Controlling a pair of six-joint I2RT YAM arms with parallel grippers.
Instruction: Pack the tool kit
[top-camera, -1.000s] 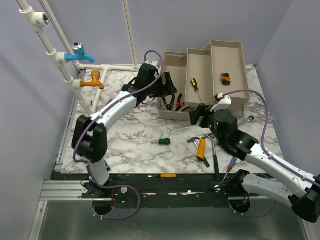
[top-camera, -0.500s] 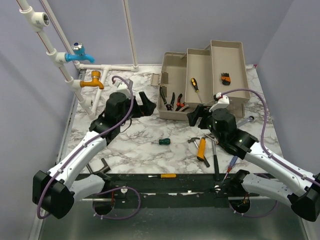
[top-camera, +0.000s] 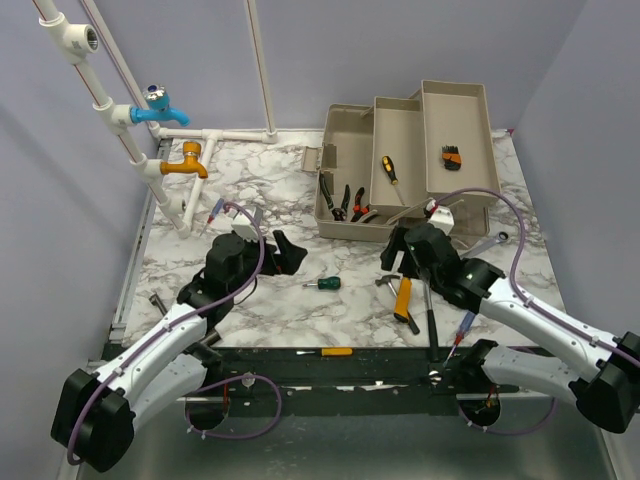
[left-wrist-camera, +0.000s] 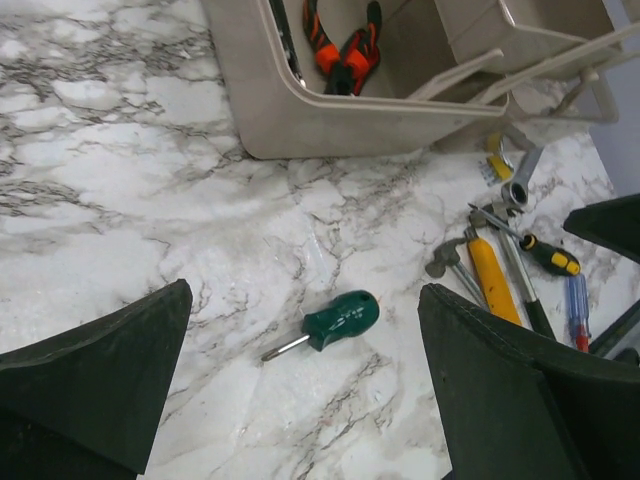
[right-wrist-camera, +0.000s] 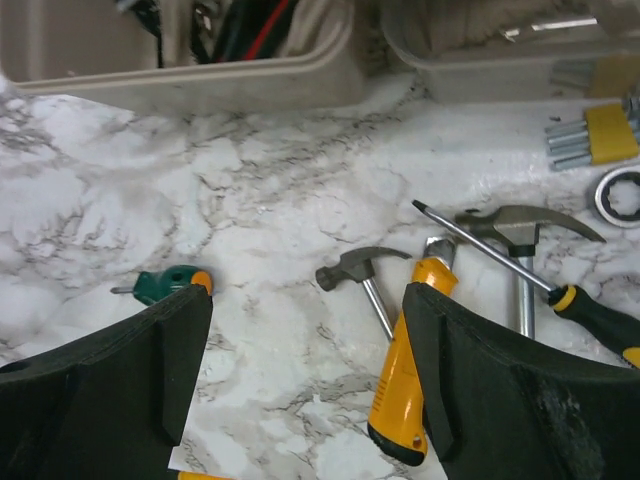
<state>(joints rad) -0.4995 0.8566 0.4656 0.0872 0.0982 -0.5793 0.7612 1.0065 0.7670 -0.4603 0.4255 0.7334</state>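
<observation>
Three beige tiers of the toolbox (top-camera: 350, 232) stand folded out at the far side of the tabletop (top-camera: 290, 312). Its bottom box holds pliers with orange-red grips (left-wrist-camera: 340, 50). The middle tray carries a yellow-and-black screwdriver (top-camera: 388, 168), and the top tray carries a black-and-orange hex key holder (top-camera: 452, 156).

Just in front of the box on my right lies a loose cluster: a small hammer (right-wrist-camera: 355, 270), a yellow-handled tool (right-wrist-camera: 405, 385), a larger hammer (right-wrist-camera: 520, 235), a black-and-yellow screwdriver (right-wrist-camera: 590, 310), a yellow set of hex keys (right-wrist-camera: 595, 135) and a wrench ring (right-wrist-camera: 620, 195). A green stubby screwdriver (left-wrist-camera: 325, 325) lies alone toward the middle of the marble. A long yellow-handled screwdriver (top-camera: 325, 352) rests at the near edge.

My right fingers (right-wrist-camera: 100, 390) are spread wide above that cluster, gripping nothing. The small hammer shows between them, and the yellow-handled tool is partly hidden behind one finger. The box wall is just beyond.

My left fingers (left-wrist-camera: 90, 390) are also wide apart and empty. The green screwdriver lies between them below, untouched, with the box corner well beyond it.

At far left, a blue tap (top-camera: 160, 108) and an orange tap (top-camera: 185, 160) sit on white pipes, well apart from everything.
</observation>
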